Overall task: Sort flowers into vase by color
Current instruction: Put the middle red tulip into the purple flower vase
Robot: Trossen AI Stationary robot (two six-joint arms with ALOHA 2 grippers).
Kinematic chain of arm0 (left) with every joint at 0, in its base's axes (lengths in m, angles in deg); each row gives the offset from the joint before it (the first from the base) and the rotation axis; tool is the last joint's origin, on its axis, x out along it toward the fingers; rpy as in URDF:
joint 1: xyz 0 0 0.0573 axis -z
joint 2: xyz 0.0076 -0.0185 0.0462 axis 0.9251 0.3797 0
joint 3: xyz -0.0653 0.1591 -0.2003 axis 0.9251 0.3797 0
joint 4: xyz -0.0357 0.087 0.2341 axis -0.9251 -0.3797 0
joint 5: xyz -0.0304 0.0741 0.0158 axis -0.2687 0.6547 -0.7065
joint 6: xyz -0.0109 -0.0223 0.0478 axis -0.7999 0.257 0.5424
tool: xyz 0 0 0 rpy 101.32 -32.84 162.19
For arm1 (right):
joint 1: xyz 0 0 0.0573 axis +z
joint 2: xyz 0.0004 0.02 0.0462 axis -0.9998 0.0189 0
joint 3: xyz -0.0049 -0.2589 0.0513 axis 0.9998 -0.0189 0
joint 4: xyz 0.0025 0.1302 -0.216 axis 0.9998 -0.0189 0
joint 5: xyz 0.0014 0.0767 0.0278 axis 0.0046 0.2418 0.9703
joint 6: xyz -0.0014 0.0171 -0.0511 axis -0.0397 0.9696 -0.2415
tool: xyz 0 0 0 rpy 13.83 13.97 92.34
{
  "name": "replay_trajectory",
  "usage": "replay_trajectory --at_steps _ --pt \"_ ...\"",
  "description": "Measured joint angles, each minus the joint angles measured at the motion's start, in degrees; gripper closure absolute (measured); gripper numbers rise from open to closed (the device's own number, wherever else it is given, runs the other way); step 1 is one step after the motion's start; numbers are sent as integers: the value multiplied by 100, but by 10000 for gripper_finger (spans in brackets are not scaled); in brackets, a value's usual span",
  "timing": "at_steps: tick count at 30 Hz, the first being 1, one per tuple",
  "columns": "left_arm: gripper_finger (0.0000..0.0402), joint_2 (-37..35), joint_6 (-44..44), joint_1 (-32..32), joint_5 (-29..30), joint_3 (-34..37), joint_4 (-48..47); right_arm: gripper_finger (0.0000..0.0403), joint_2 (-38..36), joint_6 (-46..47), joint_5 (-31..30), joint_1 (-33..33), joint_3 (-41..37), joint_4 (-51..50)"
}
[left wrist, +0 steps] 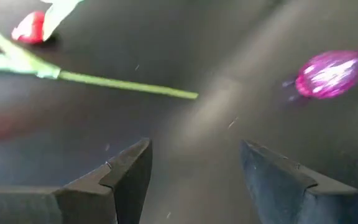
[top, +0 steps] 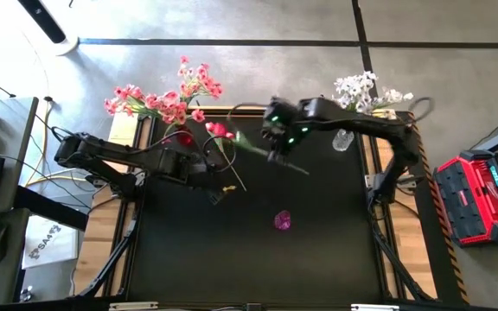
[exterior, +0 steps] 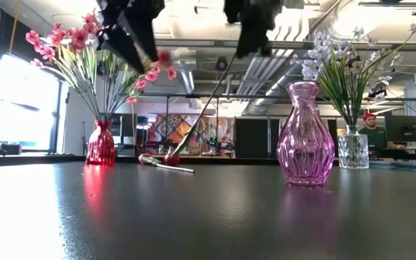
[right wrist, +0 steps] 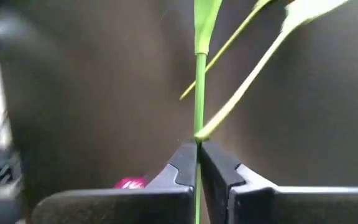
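Right pincer (right wrist: 197, 163) clamped on tulip stem (right wrist: 199, 93); left pincer (left wrist: 194, 180) apart over table (left wrist: 216, 124)

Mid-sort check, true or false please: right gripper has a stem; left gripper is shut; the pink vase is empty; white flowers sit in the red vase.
1. The right gripper is shut on a green stem. True.
2. The left gripper is shut. False: open, holding nothing.
3. The pink vase is empty. True.
4. White flowers sit in the red vase. False: they stand in a clear vase; the red one holds pink flowers.
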State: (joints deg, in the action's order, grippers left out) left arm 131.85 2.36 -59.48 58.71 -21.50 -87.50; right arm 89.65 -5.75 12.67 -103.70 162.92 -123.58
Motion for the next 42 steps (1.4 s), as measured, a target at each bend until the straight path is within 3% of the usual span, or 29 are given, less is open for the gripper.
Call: replay_trajectory --at_steps 8,17,24,35,42 --pt "175 0 949 0 406 0 1803 403 -1193 441 -1528 271 -7 962" --pt "175 -404 2316 -161 1236 -111 4251 403 -1699 65 -3683 1576 -7 1384" --pt "188 -482 3025 -556 33 -118 6244 403 -1658 -217 -5092 2542 -7 1933" --pt "224 -328 3189 -710 -1246 -116 7030 403 -1443 86 -5838 3000 -7 2018" --pt "264 -256 3123 -708 -1225 -111 7164 403 -1302 223 -6103 3240 -7 2035"
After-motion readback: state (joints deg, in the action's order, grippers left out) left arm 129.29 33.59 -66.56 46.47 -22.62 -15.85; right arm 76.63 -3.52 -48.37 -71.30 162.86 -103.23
